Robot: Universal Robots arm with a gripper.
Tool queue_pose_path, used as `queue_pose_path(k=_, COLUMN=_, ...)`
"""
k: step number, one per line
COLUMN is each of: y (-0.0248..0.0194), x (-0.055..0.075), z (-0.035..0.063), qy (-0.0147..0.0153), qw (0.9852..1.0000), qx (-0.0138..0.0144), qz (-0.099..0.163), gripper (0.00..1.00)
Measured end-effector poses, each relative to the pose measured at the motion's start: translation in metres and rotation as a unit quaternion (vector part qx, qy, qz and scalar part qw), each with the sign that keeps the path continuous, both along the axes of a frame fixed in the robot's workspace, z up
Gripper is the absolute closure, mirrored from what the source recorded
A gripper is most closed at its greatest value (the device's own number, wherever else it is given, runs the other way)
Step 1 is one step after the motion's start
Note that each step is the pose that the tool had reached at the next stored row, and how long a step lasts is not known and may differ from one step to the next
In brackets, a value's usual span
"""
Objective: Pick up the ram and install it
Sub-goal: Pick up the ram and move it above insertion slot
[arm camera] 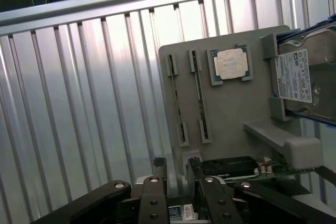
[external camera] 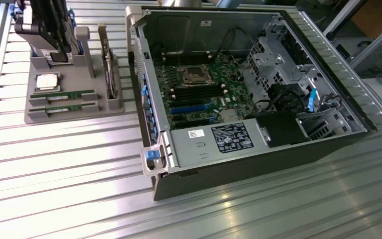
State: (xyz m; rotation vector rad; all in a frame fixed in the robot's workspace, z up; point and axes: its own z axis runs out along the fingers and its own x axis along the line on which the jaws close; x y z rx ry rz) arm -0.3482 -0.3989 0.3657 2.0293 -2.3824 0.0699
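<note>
Two ram sticks stand on edge in slots of a grey holder tray (external camera: 38, 117): one ram stick (external camera: 61, 95) (arm camera: 176, 100) and a second one (external camera: 61, 107) (arm camera: 199, 95) beside it. My gripper (external camera: 48, 37) (arm camera: 177, 174) hangs over the tray's far end, apart from both sticks. Its dark fingers (arm camera: 160, 169) stand open with nothing held between them. The open computer case (external camera: 350, 117) lies to the exterior view's right of the tray, its motherboard (external camera: 204, 87) showing bare black memory slots (external camera: 191, 93).
On the tray also sit a square silver processor (external camera: 47, 81) (arm camera: 231, 64), an upright card (external camera: 111, 74) (arm camera: 236, 167) and a hard drive (arm camera: 307, 74). Everything rests on a ribbed aluminium table (external camera: 58, 169). The case walls, drive cage (external camera: 277, 50) and power supply (external camera: 221, 139) crowd the motherboard.
</note>
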Motion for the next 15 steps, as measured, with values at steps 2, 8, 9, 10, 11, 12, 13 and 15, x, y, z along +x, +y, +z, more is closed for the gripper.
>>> queue_pose_path(k=2, y=0.0000, x=0.0000, z=-0.0008, qy=0.0000, qw=1.0000, qx=0.0000, qz=0.000, gripper=0.70)
queue_pose_path(k=8, y=0.0000, x=0.0000, z=-0.0037, qy=0.0000, qw=1.0000, qx=0.0000, qz=0.000, gripper=0.70)
queue_pose_path(k=9, y=0.0000, x=0.0000, z=-0.0040, qy=0.0000, qw=1.0000, qx=0.0000, qz=0.000, gripper=0.70)
queue_pose_path(k=10, y=0.0000, x=0.0000, z=-0.0045, qy=0.0000, qw=1.0000, qx=0.0000, qz=0.000, gripper=0.70)
queue_pose_path(k=11, y=0.0000, x=0.0000, z=-0.0049, qy=0.0000, qw=1.0000, qx=0.0000, qz=0.000, gripper=0.70)
queue_pose_path(k=12, y=0.0000, x=0.0000, z=-0.0053, qy=0.0000, qw=1.0000, qx=0.0000, qz=0.000, gripper=0.70)
queue_pose_path(k=13, y=0.0000, x=0.0000, z=-0.0056, qy=0.0000, qw=1.0000, qx=0.0000, qz=0.000, gripper=0.70)
queue_pose_path(k=15, y=0.0000, x=0.0000, z=-0.0063, qy=0.0000, qw=1.0000, qx=0.0000, qz=0.000, gripper=0.70)
